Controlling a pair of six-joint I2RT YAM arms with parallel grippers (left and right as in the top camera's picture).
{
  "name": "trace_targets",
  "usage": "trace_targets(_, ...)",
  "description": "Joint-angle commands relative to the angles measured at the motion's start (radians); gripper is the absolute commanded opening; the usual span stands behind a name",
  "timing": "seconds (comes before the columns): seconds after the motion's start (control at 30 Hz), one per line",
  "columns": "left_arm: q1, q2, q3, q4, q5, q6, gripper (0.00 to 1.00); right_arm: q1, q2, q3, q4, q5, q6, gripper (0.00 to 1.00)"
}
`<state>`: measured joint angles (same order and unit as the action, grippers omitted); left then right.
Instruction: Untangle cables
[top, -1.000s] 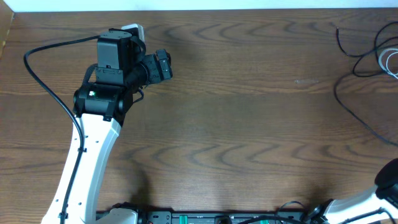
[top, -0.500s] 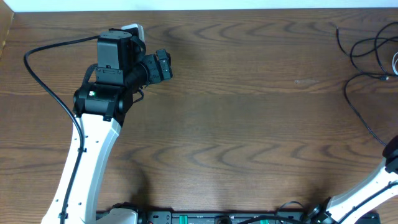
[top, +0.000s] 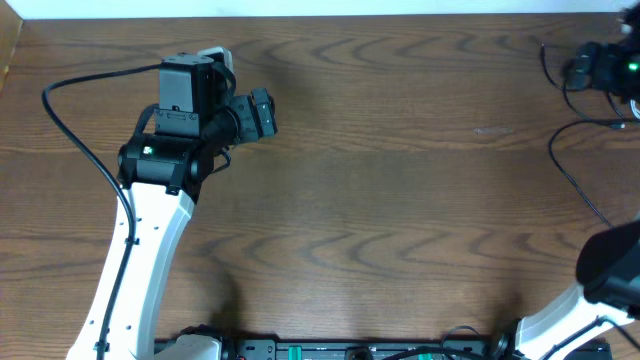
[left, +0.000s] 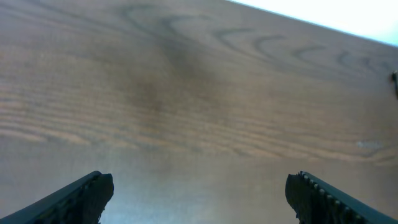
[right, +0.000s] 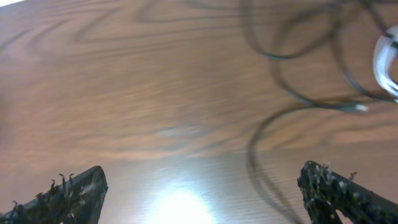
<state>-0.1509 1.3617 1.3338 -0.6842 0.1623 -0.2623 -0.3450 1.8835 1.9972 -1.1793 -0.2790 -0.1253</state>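
The cables lie at the table's far right. A thin black cable (top: 552, 152) curves down towards the right edge. In the right wrist view, black cable loops (right: 280, 56) cross the top, a small plug end (right: 359, 108) lies at right, and a white cable (right: 384, 62) shows at the right edge. My right gripper (top: 580, 70) hovers over them, open (right: 202, 186), nothing between its fingers. My left gripper (top: 260, 112) is far off at the left, open (left: 199, 190) over bare wood.
The wooden table (top: 400, 200) fills the view, its far edge along the top. A thick black robot wire (top: 70, 130) loops left of the left arm. The right arm's base (top: 610, 270) stands at the bottom right corner.
The right arm has swung left into view at the far right corner above the cables and its jaws have opened. The black cable has shifted. The left arm has barely moved.
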Motion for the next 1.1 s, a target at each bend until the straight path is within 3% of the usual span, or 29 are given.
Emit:
trace_targets(0.0,0.003,0.004,0.013,-0.021,0.009,-0.002,0.95,0.086,-0.071,0.011,-0.037,-0.039,-0.051,0.96)
trace_targets(0.4,0.003,0.004,0.013,-0.023,0.009,-0.002,0.95,0.282,-0.244,0.011,-0.118,-0.016,-0.062,0.99)
trace_targets(0.63,0.003,0.004,0.013,-0.023,0.009,-0.002,0.95,0.288,-0.361,0.011,-0.185,-0.019,0.103,0.99)
trace_targets(0.8,0.003,0.004,0.013,-0.023,0.009,-0.002,0.95,0.287,-0.396,0.011,-0.224,-0.018,0.102,0.99)
trace_targets(1.07,0.003,0.004,0.013,-0.023,0.009,-0.002,0.95,0.287,-0.402,0.011,-0.252,-0.012,-0.011,0.99)
